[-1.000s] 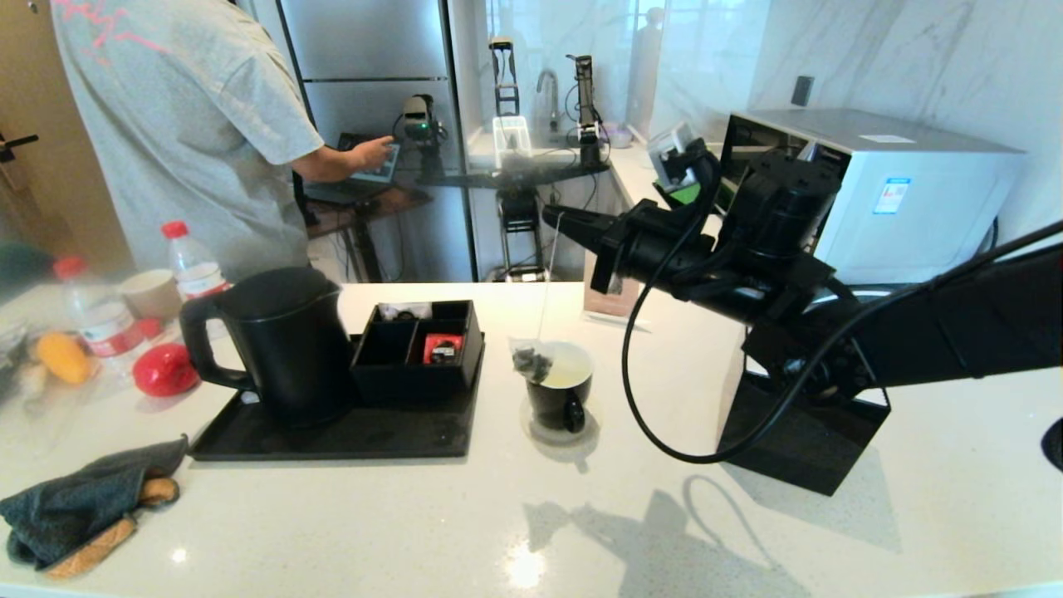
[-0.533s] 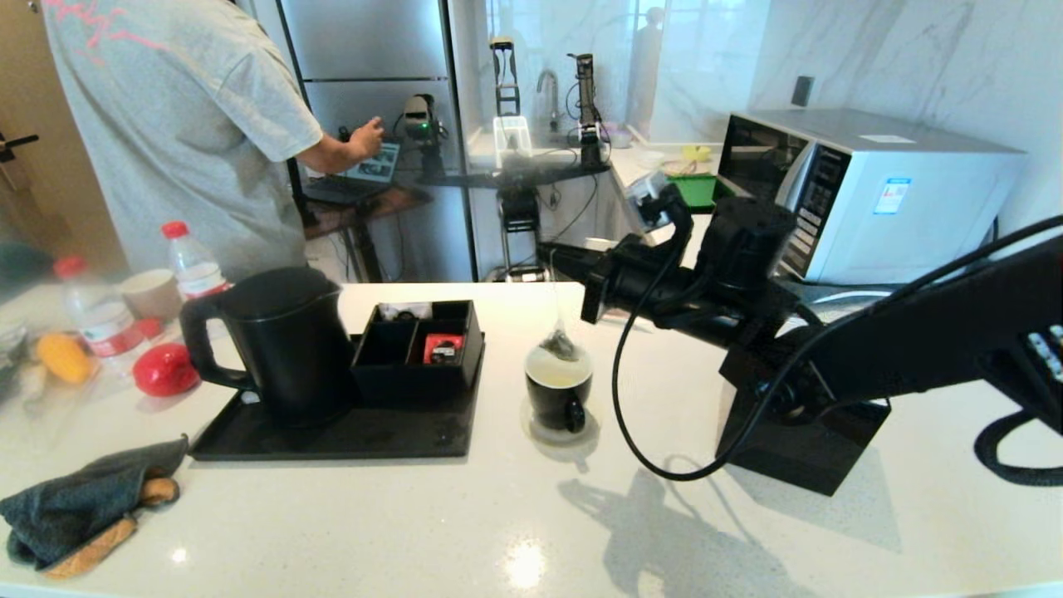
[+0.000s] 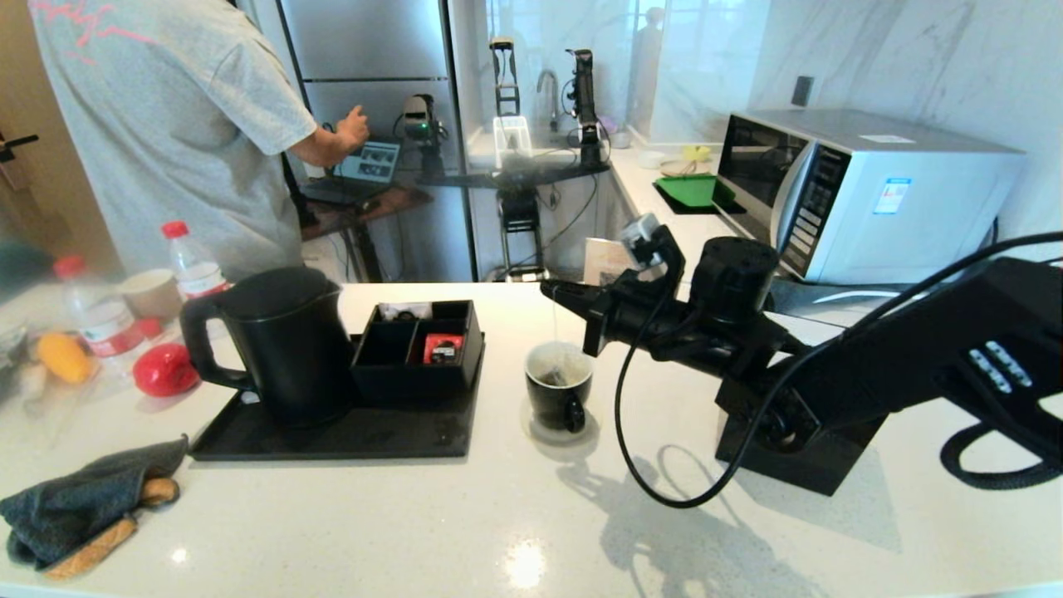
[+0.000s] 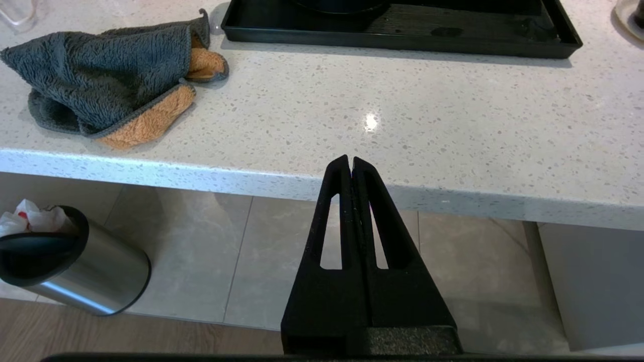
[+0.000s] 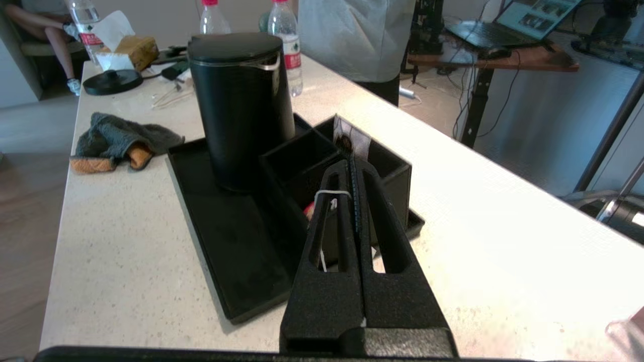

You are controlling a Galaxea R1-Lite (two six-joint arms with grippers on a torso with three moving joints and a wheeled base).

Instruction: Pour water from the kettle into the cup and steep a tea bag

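One change stands out over the last second: the tea bag (image 3: 557, 375), which hung beside and then just above the rim of the cup (image 3: 560, 394), now sits down inside the white interior, and the right claw (image 3: 551, 291) has sunk lower in the head view to let it drop. That means the bag has gone into the water, which I cannot make out clearly now, so by my reading the pour is done and the steeping has begun. The right claw is pressed together on the thin white string (image 3: 555, 322), which runs almost straight down from its tip at the middle of the frame to the bag; the cup stands directly below the tip, well apart from it, on the desk (image 3: 498, 515). In the right wrist view the string (image 5: 332, 193) loops over 1 finger of that claw (image 5: 350, 168). The kettle (image 3: 282, 340) stands upright on the black tray (image 3: 332, 436) at middle left. The left claw (image 4: 350, 163) is parked, pressed together and empty, just off the desk's near edge.
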